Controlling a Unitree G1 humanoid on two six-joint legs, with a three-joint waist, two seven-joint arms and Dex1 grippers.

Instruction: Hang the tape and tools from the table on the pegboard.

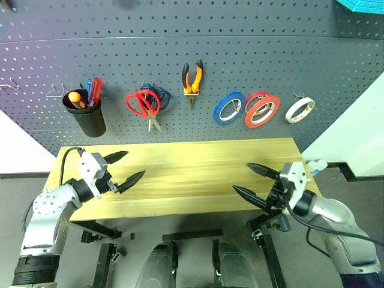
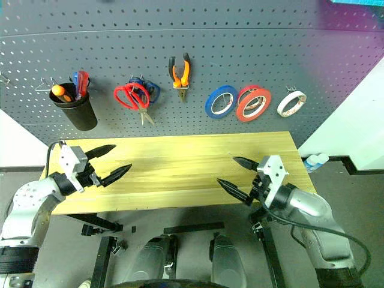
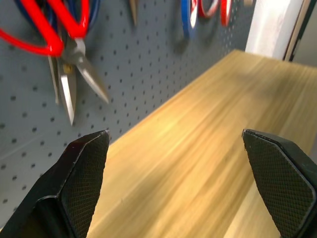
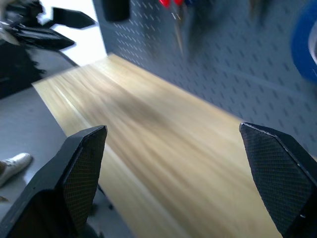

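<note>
The whitish tape (image 1: pixel 300 110) hangs on a hook at the right of the dark grey pegboard (image 1: pixel 180 36). Red-handled scissors (image 1: pixel 143 103) and orange-and-black pliers (image 1: pixel 192 79) hang near the middle. The orange-handled screwdriver (image 1: pixel 74 97) stands in a black cup (image 1: pixel 86 117) on the board. The light wood table (image 1: pixel 180 174) is bare. My left gripper (image 1: pixel 135 164) is open over the table's left end, holding nothing. My right gripper (image 1: pixel 240 177) is open over the right end, also holding nothing. The left wrist view looks past open fingers (image 3: pixel 84 168) to the scissors (image 3: pixel 54 29).
Blue-handled scissors (image 1: pixel 162 96) hang behind the red pair. A blue roll (image 1: pixel 229 107) and red rolls (image 1: pixel 261 109) hang left of the whitish tape. Red and blue utility knives share the cup. Bare hooks (image 1: pixel 55 92) sit at the far left. A small bottle (image 1: pixel 317 166) stands beside the table's right end.
</note>
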